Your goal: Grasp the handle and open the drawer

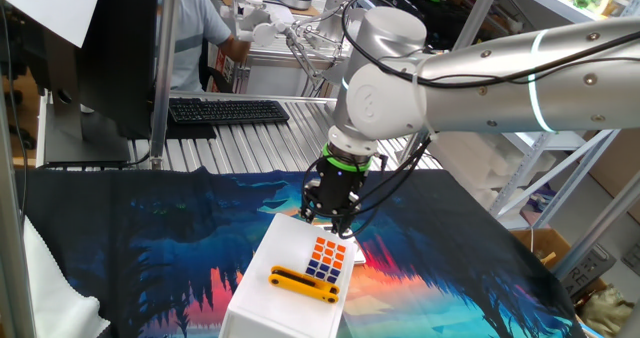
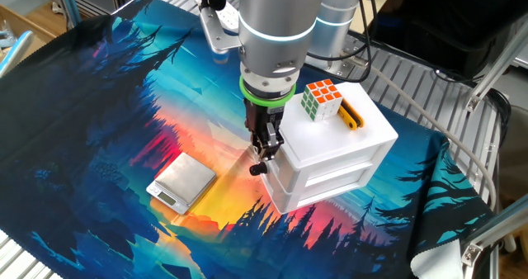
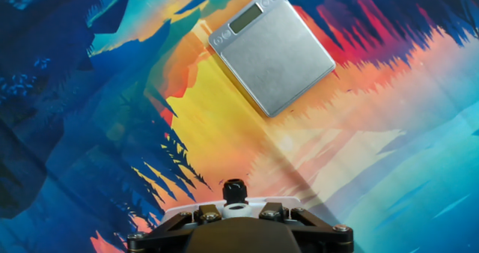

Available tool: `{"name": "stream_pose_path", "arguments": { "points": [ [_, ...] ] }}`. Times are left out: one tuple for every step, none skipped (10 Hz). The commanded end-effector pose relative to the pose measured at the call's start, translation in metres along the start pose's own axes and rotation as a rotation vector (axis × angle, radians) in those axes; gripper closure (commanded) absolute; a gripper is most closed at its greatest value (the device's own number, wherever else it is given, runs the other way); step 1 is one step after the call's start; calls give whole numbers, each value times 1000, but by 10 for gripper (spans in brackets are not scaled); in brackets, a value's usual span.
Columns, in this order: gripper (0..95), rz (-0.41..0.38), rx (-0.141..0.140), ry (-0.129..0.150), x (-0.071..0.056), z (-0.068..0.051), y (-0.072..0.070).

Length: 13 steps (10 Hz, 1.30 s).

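Observation:
The white boxy cabinet [image 2: 330, 147] stands on the colourful cloth; it also shows in both fixed views [image 1: 265, 303]. Its drawer shows as a white rim [image 3: 187, 206] at the bottom of the hand view and looks pushed in. A black knob handle [image 3: 234, 189] sticks out from the drawer front and shows below the fingers in one fixed view [image 2: 257, 169]. My gripper [image 2: 262, 153] points straight down at the cabinet's front. Its fingers [image 3: 210, 212] sit close on either side of the handle's white stem, partly open. The gripper also shows at the cabinet's far edge [image 1: 335, 218].
An orange-and-blue tiled cube [image 2: 322, 99] and a yellow bar [image 2: 352, 115] lie on the cabinet top. A flat silver scale [image 3: 273, 51] lies on the cloth in front of the drawer. A keyboard [image 1: 228, 110] and a person are beyond the table.

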State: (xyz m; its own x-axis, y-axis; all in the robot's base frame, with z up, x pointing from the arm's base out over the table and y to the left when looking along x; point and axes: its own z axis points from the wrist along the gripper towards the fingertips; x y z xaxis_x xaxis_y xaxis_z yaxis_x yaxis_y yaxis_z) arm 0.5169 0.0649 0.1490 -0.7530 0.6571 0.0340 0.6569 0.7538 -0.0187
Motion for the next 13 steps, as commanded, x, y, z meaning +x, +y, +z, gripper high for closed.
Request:
{"name": "stream_pose_path", "arguments": {
  "points": [
    [570, 1, -1, -1, 0, 0, 0],
    [760, 0, -2, -1, 1, 0, 0],
    [760, 1, -4, -1, 1, 1, 0],
    [760, 1, -5, -1, 1, 1, 1],
    [760, 1, -6, -1, 1, 2, 1],
    [760, 3, -7, -2, 1, 2, 1],
    [760, 5, -7, -3, 1, 2, 1],
    [760, 7, -7, -3, 2, 1, 2],
    [760, 6, -6, -3, 2, 1, 2],
    [760, 4, -7, -3, 2, 1, 2],
    [950, 4, -8, -3, 2, 1, 2],
    [950, 5, -8, -2, 1, 1, 2],
    [950, 5, -8, -2, 1, 1, 2]
  ]
}}
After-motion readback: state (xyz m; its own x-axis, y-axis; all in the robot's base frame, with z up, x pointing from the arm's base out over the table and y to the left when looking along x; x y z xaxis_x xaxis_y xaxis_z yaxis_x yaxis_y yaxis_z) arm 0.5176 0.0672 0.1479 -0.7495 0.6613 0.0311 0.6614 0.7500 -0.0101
